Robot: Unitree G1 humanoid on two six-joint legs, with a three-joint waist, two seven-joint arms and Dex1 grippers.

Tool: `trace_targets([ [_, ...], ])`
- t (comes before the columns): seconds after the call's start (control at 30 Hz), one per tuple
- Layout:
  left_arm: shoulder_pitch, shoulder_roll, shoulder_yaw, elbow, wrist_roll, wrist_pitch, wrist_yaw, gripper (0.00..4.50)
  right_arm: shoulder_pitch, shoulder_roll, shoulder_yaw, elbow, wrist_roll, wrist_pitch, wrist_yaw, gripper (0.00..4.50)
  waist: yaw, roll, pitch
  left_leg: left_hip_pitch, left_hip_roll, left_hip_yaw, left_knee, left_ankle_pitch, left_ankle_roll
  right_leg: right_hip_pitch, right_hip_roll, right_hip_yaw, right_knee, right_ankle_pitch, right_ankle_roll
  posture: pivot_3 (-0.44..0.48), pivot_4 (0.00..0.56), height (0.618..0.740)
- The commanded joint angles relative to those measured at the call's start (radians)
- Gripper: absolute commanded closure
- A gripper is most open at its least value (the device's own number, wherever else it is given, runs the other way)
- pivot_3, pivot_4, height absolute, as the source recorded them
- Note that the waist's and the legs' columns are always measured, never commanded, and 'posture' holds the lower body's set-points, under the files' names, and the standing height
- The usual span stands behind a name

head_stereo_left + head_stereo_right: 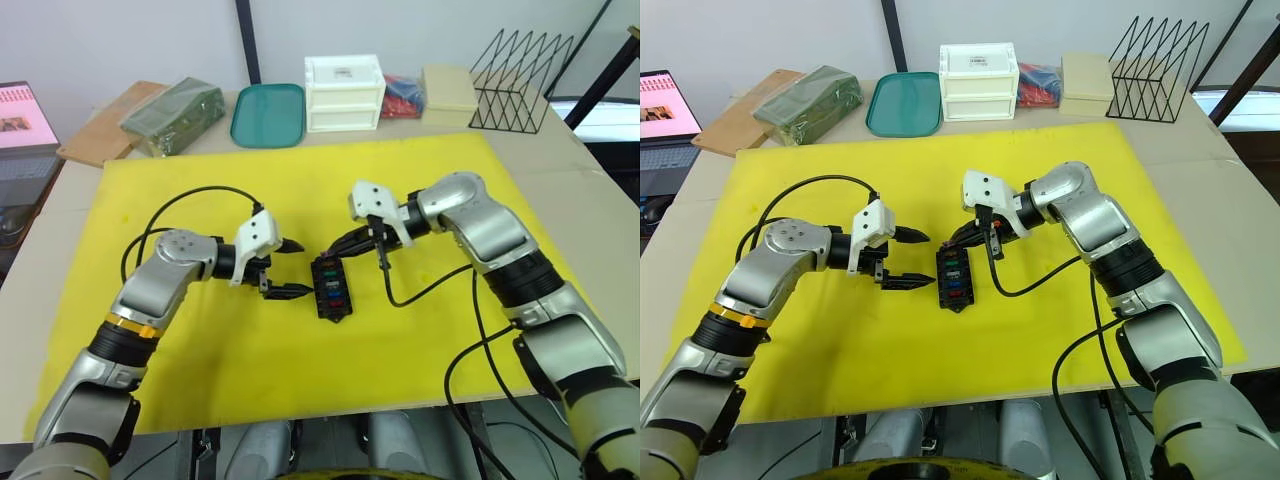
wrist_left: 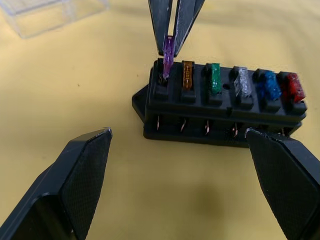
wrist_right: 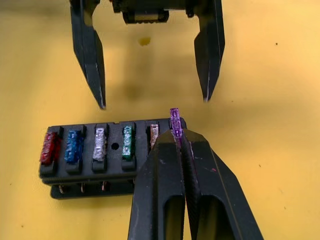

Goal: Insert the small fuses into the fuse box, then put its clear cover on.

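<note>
Resting on the yellow mat (image 1: 420,380), the fuse box (image 1: 329,285) is flanked by the wide-spread left gripper (image 1: 292,268); a purple fuse (image 2: 168,54) is pinched at its end slot by the right gripper (image 3: 176,137), five fuses seated alongside

Bright even light, soft shadows, perhaps overhead

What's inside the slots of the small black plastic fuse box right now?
The black fuse box holds five seated fuses: amber, green, grey, blue, red. The right gripper holds the purple fuse at the last slot; its depth is hidden.
</note>
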Motion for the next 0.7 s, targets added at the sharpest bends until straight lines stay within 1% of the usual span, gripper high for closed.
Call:
trace_targets([
  [0.03, -0.027, -0.007, 0.005, -0.002, 0.013, -0.022, -0.006, 0.02, -0.02, 0.003, -0.033, -0.006, -0.006, -0.015, 0.003, 4.5, 0.0, 0.0, 0.0, 0.0, 0.0, 0.0, 0.0, 0.0, 0.0, 0.0, 0.0, 0.0, 0.0, 0.0, 0.0, 0.0, 0.15, 0.74],
  [0.37, -0.039, -0.006, 0.012, -0.018, 0.017, -0.002, -0.016, 0.02, -0.012, 0.012, -0.036, 0.0, -0.014, -0.01, 0.002, 4.5, -0.001, 0.0, 0.0, 0.0, 0.0, 0.0, 0.0, 0.0, 0.0, -0.001, 0.0, 0.0, 0.001, 0.0, 0.0, 0.0, 0.15, 0.74],
  [0.7, -0.056, 0.002, 0.023, 0.036, 0.025, -0.031, -0.041, 0.02, -0.008, 0.015, -0.027, -0.01, -0.023, 0.004, 0.007, 4.5, -0.002, 0.0, 0.0, 0.0, 0.0, 0.0, 0.0, 0.0, 0.0, -0.002, 0.0, 0.0, 0.002, 0.0, 0.0, 0.0, 0.15, 0.74],
])
